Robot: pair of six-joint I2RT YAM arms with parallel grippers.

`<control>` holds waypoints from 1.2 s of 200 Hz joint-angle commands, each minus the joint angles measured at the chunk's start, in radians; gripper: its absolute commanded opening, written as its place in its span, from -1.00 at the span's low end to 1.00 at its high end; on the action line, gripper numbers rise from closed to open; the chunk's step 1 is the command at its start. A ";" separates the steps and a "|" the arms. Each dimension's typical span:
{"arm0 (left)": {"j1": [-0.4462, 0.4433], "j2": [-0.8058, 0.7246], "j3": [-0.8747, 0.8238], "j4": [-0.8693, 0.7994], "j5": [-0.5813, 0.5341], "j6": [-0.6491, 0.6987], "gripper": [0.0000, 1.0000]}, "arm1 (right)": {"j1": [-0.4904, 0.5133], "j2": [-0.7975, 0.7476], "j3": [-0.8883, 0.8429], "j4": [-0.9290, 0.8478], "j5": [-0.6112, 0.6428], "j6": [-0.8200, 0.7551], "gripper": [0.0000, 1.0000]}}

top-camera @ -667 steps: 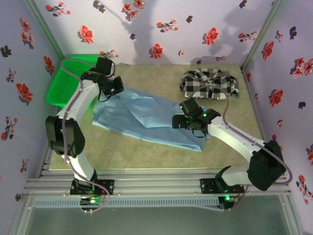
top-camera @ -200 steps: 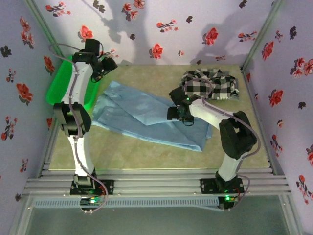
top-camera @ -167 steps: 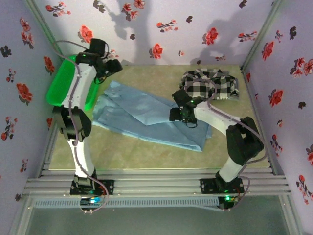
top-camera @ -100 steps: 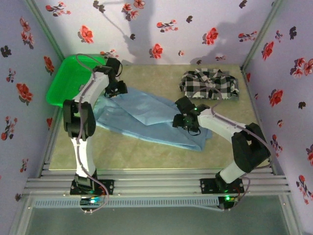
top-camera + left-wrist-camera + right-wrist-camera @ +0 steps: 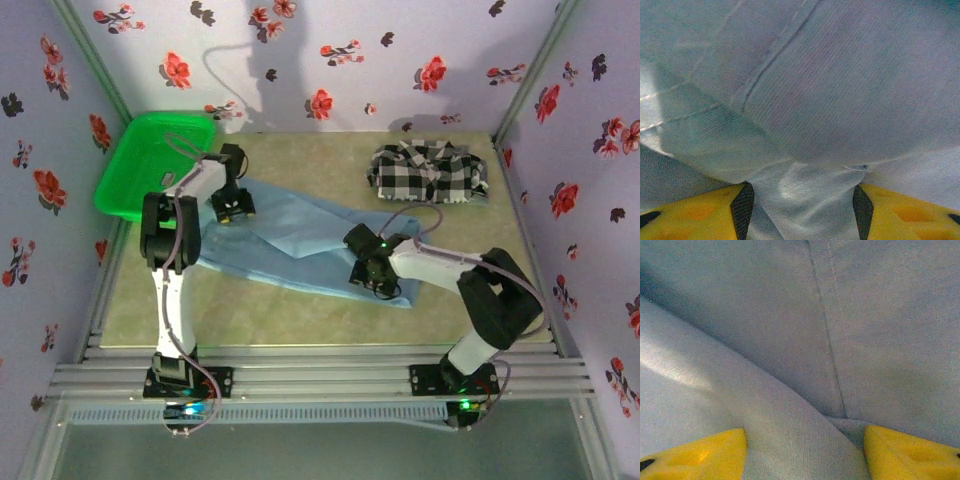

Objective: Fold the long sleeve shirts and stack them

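Green basket (image 5: 130, 165) stands at the far left corner. Left gripper (image 5: 233, 207) sits on the far left end of the blue shirt (image 5: 300, 235). Its wrist view shows a fold bunched between the fingers and the jaws still part open, so it is not yet clamped on cloth. The shirt lies spread diagonally across the table centre. Right gripper (image 5: 370, 275) is down on the near right end, fingers apart with cloth between; a grip cannot be confirmed. Checked shirt (image 5: 430, 170) lies crumpled far right, well apart. Step in hand: taking both ends for a fold. The next move likely requires a firm pinch on both sides, then an even lift.
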State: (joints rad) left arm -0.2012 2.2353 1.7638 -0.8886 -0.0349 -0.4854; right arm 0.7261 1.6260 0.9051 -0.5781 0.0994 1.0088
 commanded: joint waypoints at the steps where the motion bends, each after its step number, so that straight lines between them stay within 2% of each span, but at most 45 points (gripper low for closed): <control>1: 0.011 -0.049 -0.127 -0.009 -0.004 -0.047 0.16 | 0.006 0.090 0.078 -0.055 0.077 0.041 0.28; 52: 0.013 -0.322 -0.476 0.074 0.071 -0.128 0.19 | -0.040 0.304 0.321 -0.059 0.105 0.045 0.29; 94: 0.023 -0.516 -0.732 0.123 0.132 -0.207 0.23 | -0.123 0.545 0.615 -0.034 0.015 0.076 0.34; 119: 0.030 -0.615 -0.817 0.130 0.161 -0.232 0.24 | -0.139 0.692 0.863 0.062 -0.116 -0.007 0.47; 152: 0.030 -0.673 -0.856 0.129 0.205 -0.254 0.25 | -0.153 0.819 1.160 0.180 -0.338 -0.125 0.54; 173: 0.029 -0.722 -0.854 0.111 0.222 -0.261 0.25 | -0.163 0.820 1.274 0.139 -0.407 -0.189 0.57; 194: 0.020 -0.807 -0.829 0.120 0.278 -0.272 0.30 | -0.165 0.757 1.316 -0.065 -0.339 -0.312 0.59; 219: -0.005 -0.886 -0.744 0.123 0.328 -0.250 0.36 | -0.142 0.582 1.183 -0.204 -0.156 -0.413 0.61; 240: -0.007 -0.894 -0.651 0.074 0.269 -0.180 0.39 | -0.097 0.426 1.015 -0.202 -0.104 -0.426 0.63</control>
State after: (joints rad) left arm -0.2012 1.3659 1.0088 -0.7731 0.2409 -0.7269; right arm 0.5831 2.2452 2.0506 -0.6670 -0.1181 0.6773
